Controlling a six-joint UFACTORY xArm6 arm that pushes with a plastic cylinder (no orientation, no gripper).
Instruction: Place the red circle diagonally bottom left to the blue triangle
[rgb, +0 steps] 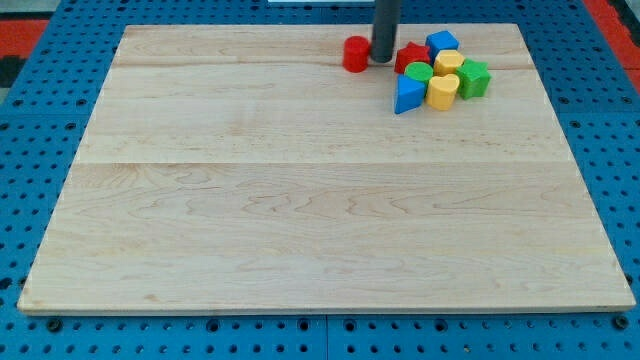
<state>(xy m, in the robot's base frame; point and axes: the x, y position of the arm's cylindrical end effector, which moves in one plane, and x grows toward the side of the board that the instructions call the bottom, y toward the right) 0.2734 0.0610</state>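
The red circle sits near the view's top, a little right of centre, on the wooden board. My tip stands right beside it on its right, touching or nearly touching it. The blue triangle lies lower and to the right of the red circle, at the bottom left of a cluster of blocks. The rod runs up out of the view's top.
The cluster at the view's top right holds a red star, a blue block, a green circle, two yellow blocks and a green block. Blue pegboard surrounds the board.
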